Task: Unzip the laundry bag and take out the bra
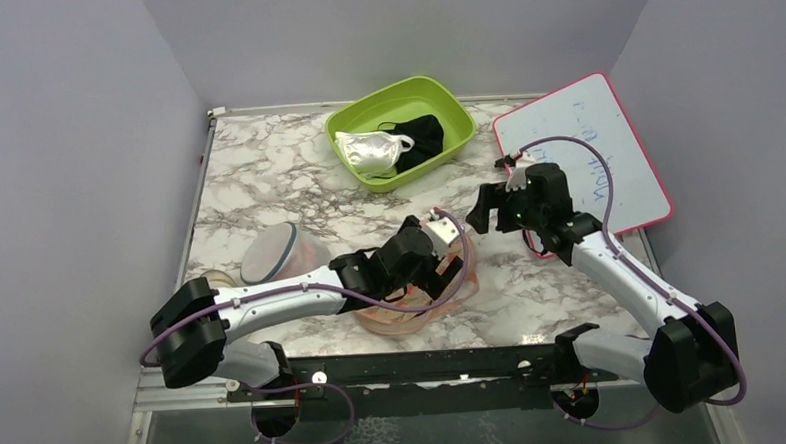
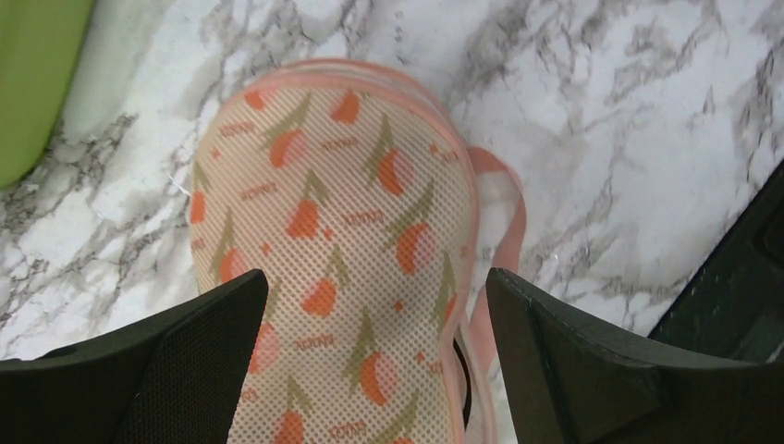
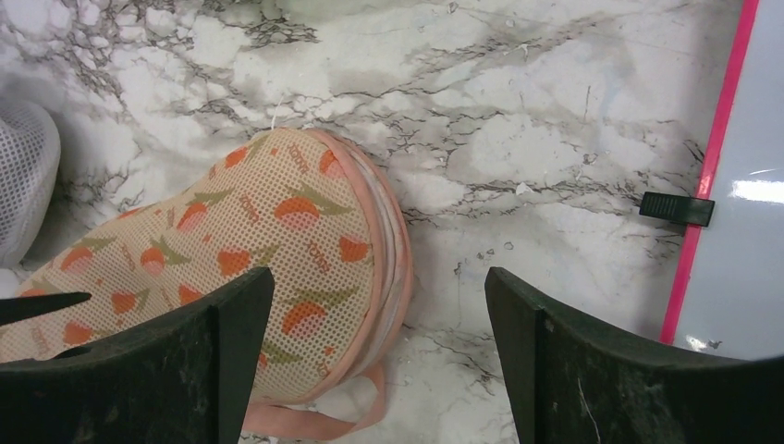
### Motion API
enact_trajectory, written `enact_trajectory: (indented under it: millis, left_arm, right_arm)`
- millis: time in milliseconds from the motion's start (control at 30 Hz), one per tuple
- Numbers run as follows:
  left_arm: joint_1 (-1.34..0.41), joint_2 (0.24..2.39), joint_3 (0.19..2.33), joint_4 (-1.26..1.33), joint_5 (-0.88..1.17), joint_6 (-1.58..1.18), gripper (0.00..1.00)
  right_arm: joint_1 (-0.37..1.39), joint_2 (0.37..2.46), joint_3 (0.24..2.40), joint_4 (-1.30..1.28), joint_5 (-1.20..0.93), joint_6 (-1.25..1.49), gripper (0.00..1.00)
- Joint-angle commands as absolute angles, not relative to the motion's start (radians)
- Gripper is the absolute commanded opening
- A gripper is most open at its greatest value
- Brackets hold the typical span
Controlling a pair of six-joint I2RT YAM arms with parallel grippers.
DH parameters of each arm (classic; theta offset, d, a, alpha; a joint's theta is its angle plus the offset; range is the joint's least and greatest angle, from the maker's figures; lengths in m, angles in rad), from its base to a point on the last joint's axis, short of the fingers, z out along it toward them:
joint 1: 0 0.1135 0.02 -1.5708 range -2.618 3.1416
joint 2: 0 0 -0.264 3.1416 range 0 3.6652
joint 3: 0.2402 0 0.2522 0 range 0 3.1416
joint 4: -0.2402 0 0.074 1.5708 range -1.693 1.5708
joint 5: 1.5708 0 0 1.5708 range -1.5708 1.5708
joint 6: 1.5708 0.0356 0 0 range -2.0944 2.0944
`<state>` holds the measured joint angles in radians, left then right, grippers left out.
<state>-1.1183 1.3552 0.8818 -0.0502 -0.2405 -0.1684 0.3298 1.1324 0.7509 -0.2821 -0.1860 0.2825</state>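
The laundry bag [image 1: 405, 318] lies flat near the table's front middle, a peach pouch with orange flowers and pink edging. My left gripper [image 1: 449, 268] hovers just above it, open, its fingers on either side of the bag [image 2: 333, 231] in the left wrist view, not touching it that I can see. A thin dark gap shows at the bag's right seam [image 2: 461, 370]. My right gripper [image 1: 485, 214] is open and empty above the table, just right of the bag's end [image 3: 231, 245]. A pink loop [image 3: 314, 424] sticks out from the bag. The bra is hidden.
A green tub [image 1: 451, 107] at the back holds a shiny white garment [image 1: 368, 151] and a black cloth [image 1: 425, 135]. A round mesh dome [image 1: 273, 251] stands left of the bag. A pink-edged whiteboard [image 1: 581, 159] lies at the right, its edge [image 3: 719, 139] close to my right gripper.
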Motion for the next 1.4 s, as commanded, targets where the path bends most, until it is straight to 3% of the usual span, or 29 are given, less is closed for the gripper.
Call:
enact_trajectory:
  millis: [0,200,433,667,867,1100,1167,1267,1367]
  left_arm:
    - [-1.178,1.372,0.872,-0.150,-0.224,-0.111,0.82]
    - [-1.307,1.393,0.863,-0.248,-0.354,-0.015,0.76]
    - [-1.331,1.415,0.863,-0.351,-0.379,-0.062,0.67]
    - [-1.333,1.507,0.894,-0.363,-0.370,-0.108,0.70]
    - [-1.332,1.550,0.906,-0.367,-0.460,-0.127,0.51]
    - [-1.333,1.518,0.911,-0.358,-0.430,-0.148,0.44]
    - [-1.333,1.506,0.913,-0.357,-0.419,-0.158,0.44]
    - [-1.333,1.485,0.915,-0.354,-0.410,-0.174,0.56]
    - [-1.333,1.470,0.906,-0.348,-0.412,-0.184,0.57]
  right_arm:
    - [0.328,1.164,0.751,-0.249,-0.238,0.269,0.84]
    - [0.329,1.170,0.754,-0.253,-0.248,0.267,0.84]
    - [0.330,1.169,0.749,-0.246,-0.261,0.266,0.83]
    - [0.328,1.171,0.749,-0.247,-0.272,0.261,0.83]
    - [0.329,1.167,0.744,-0.250,-0.276,0.260,0.82]
    - [0.329,1.171,0.741,-0.244,-0.277,0.261,0.82]
    - [0.329,1.176,0.740,-0.242,-0.282,0.261,0.82]
    - [0.329,1.180,0.739,-0.242,-0.287,0.260,0.81]
    - [0.329,1.182,0.738,-0.242,-0.290,0.261,0.81]
